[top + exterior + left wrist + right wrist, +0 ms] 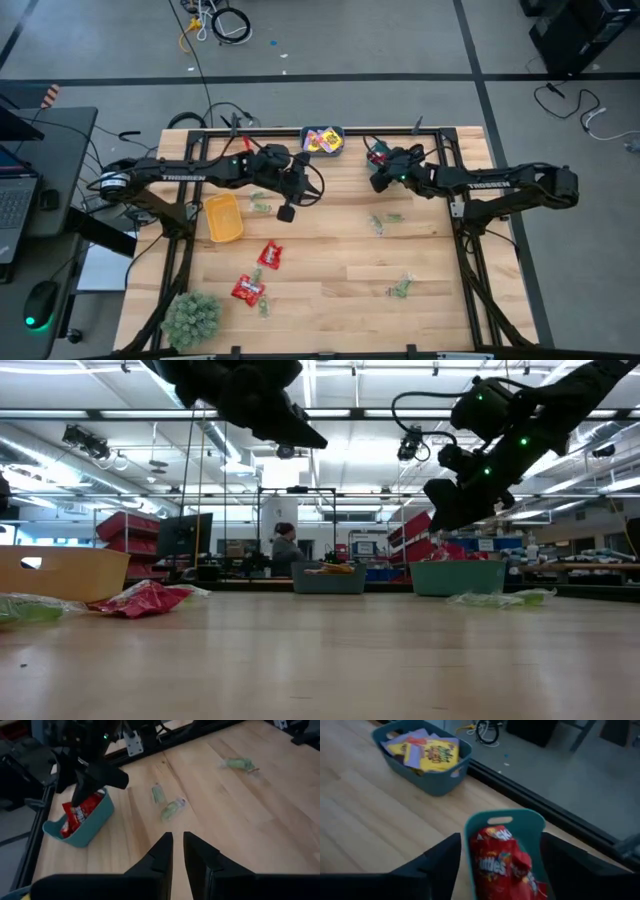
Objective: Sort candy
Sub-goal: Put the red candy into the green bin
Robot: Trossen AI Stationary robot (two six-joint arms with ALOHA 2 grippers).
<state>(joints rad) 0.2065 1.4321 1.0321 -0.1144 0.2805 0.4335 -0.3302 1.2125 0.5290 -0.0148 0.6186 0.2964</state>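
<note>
Hovering above the table's far edge, the right gripper (pixel 378 165) hangs with its fingers spread wide over a teal bin (pixel 504 822) holding red candy packets (pixel 502 865), nothing between them. Nearest the front edge, beside the green plant ball (pixel 190 318), two red packets (pixel 249 290) lie on the wooden table (pixel 340 270), one behind the other on a line slanting toward the far right; a third sweet in pale green wrap (pixel 401 288) sits alone right of centre, its long axis running across the table. Open wood lies between that sweet and the red pair. Mid-table, the yellow bin (pixel 223 217) stands left, and more green pieces (pixel 385 220) rest slantwise below the right arm. The left gripper (pixel 287 211) hangs clear above the boards, fingers nearly together and empty. At the far edge a second teal bin (pixel 323 141) holds yellow packets (pixel 432 754), lying flat and stacked. Beyond, a person (pixel 286 550) stands in the room.
</note>
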